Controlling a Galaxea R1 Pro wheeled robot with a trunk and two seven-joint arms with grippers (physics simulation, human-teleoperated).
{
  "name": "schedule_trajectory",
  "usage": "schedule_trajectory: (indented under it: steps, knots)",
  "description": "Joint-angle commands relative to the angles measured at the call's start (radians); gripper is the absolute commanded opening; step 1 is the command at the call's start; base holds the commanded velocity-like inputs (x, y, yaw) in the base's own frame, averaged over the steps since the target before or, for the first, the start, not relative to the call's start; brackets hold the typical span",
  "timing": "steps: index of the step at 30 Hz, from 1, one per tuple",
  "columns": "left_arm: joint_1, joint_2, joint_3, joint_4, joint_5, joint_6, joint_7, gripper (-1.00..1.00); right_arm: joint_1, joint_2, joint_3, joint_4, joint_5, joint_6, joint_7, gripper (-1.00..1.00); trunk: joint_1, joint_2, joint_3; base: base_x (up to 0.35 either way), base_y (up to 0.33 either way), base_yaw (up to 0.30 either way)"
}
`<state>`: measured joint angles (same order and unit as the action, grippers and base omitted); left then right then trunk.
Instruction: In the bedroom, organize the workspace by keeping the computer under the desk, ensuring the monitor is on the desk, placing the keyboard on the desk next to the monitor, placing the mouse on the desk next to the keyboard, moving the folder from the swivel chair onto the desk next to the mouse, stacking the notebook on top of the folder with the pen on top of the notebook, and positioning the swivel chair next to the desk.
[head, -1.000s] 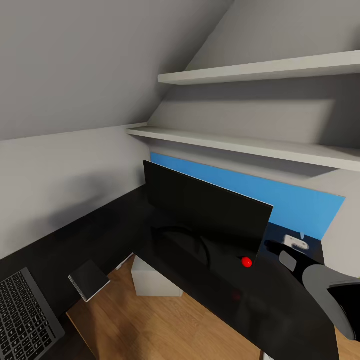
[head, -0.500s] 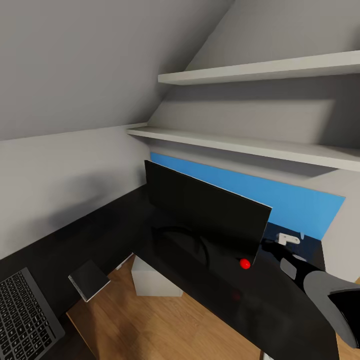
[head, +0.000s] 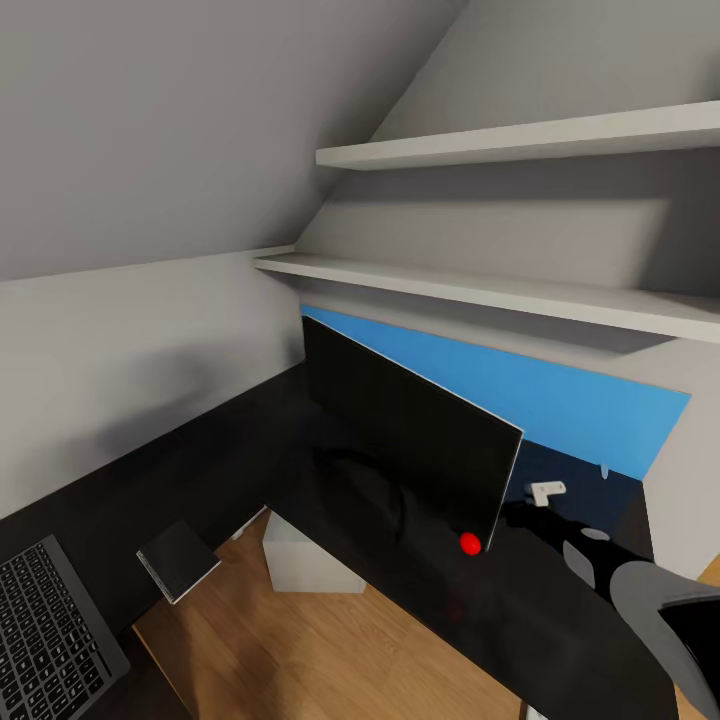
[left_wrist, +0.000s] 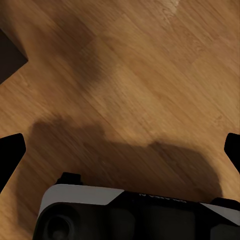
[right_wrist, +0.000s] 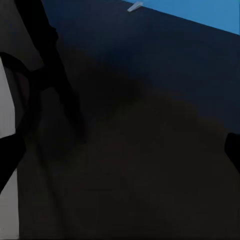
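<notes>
One monitor (head: 405, 430), right gripper (head: 520, 515) beside

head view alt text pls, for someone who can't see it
A wide black monitor stands tilted on the black desk in an attic corner, the right gripper by its red-dotted lower corner. A keyboard lies at the desk's near left end, a grey notebook beside it.

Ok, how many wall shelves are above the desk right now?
2. The upper shelf runs out from the sloped ceiling; the lower shelf sits just above the monitor. Both run past the head view's right edge, so more could be out of frame.
</notes>
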<state>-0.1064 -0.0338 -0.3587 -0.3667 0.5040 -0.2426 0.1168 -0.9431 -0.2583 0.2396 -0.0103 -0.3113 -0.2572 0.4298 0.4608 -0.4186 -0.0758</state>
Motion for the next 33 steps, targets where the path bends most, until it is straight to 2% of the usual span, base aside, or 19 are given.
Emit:
schedule_trajectory:
  steps: [1, 11, 15, 21, 33]
  knots:
    - [-0.001, 0.000, -0.008, 0.000, 0.005, -0.004, 0.008, 1.00, 0.000, 0.000, 0.008, 0.001, -0.009, -0.003, 0.009, 1.00, 0.001, -0.002, -0.002, 0.000, 0.000, 0.000]
    - [-0.001, 0.000, -0.009, 0.000, 0.005, -0.004, 0.008, 1.00, 0.001, 0.001, 0.007, 0.002, -0.016, -0.001, 0.018, 1.00, 0.001, -0.002, -0.002, 0.000, 0.000, 0.020]
    - [-0.001, 0.000, -0.009, 0.000, 0.005, -0.004, 0.008, 1.00, 0.001, 0.002, 0.007, 0.003, -0.017, -0.001, 0.017, 1.00, 0.001, -0.002, -0.002, 0.000, 0.000, 0.234]
    - [-0.001, 0.000, -0.010, 0.000, 0.005, -0.004, 0.008, 1.00, 0.002, 0.021, 0.006, 0.003, -0.014, -0.002, 0.015, 1.00, 0.001, -0.002, -0.002, 0.000, 0.000, 0.275]
    - [-0.001, 0.000, -0.010, 0.000, 0.005, -0.004, 0.008, 1.00, 0.009, 0.033, 0.006, 0.003, -0.012, -0.004, 0.015, 1.00, 0.001, -0.002, -0.002, 0.000, 0.000, 0.279]
